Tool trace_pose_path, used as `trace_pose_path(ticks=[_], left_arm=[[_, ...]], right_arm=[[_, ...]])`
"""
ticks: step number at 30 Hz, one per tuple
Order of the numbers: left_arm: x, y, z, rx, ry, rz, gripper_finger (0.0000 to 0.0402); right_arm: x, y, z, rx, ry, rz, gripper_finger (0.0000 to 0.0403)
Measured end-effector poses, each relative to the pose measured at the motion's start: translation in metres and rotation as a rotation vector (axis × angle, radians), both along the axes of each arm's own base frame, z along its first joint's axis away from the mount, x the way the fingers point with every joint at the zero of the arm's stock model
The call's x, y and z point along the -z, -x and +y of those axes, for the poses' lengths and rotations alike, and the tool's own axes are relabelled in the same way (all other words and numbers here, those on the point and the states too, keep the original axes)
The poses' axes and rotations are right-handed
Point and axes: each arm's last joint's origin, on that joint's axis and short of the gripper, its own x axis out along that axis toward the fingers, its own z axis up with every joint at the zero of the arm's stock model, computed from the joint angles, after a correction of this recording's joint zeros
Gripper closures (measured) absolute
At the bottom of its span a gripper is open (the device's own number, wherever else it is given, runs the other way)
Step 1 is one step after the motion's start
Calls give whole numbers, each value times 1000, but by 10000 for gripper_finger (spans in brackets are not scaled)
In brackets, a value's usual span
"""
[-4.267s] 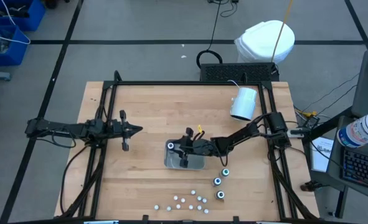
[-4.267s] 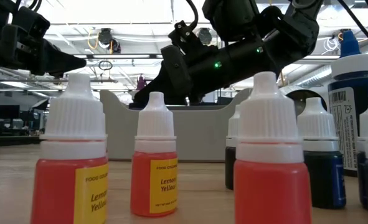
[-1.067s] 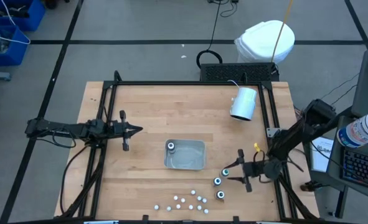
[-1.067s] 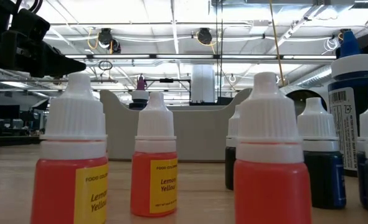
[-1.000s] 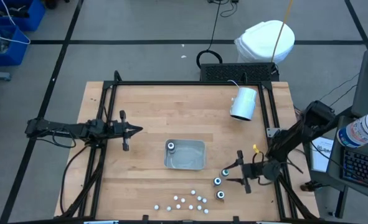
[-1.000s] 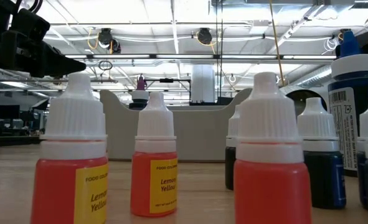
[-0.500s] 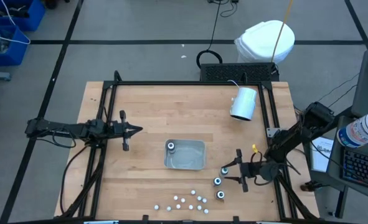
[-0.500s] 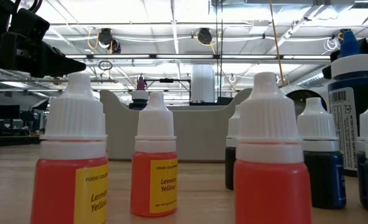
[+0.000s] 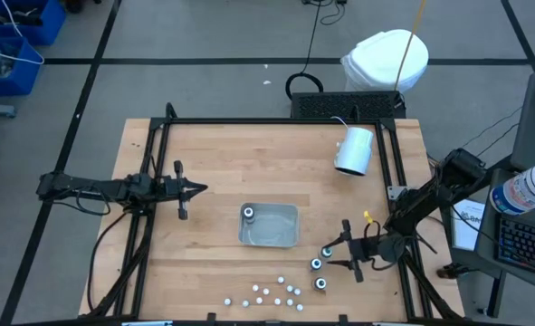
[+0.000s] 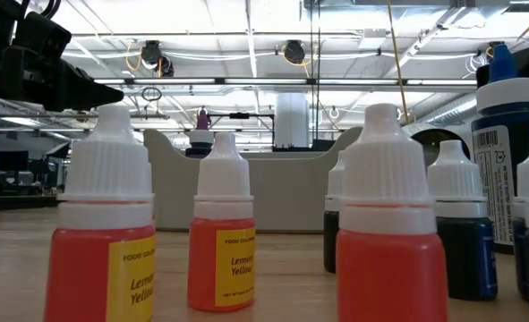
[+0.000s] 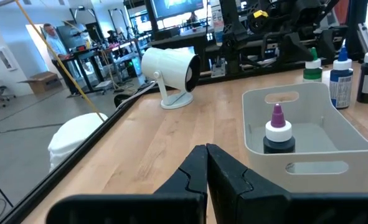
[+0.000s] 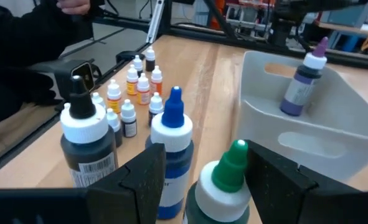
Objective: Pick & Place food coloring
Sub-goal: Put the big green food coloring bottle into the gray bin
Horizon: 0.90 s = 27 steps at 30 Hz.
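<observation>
On the wooden table (image 9: 222, 163) the right gripper (image 9: 343, 251) stands with fingers wide apart, holding nothing, its tips just beside the green-topped bottle (image 12: 226, 183). Near it are the blue bottle (image 12: 172, 153) and black bottle (image 12: 88, 142). The purple bottle (image 12: 301, 78) stands upright inside the grey bin (image 9: 269, 225). The left gripper (image 9: 197, 188) waits closed, well apart.

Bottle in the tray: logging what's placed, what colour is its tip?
Purple tip, white collar; clearest in the left wrist view.

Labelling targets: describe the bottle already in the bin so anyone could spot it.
Find the grey bin at the middle of the wooden table. One purple-tipped bottle stands upright in its corner nearest the left arm, the only bottle inside; the others stand outside on the wood.
</observation>
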Motion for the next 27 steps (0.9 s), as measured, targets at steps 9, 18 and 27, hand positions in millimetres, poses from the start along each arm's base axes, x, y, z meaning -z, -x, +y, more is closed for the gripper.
trace_pose_path(ticks=[9, 18, 27], left_arm=[[0, 0, 0, 0, -4, 1, 392], [0, 0, 0, 0, -2, 1, 392], [0, 0, 0, 0, -3, 1, 392]], right_arm=[[-3, -1, 0, 1, 49, -38, 204], [3, 0, -3, 85, 38, 7, 204], [5, 1, -3, 59, -2, 37, 207]])
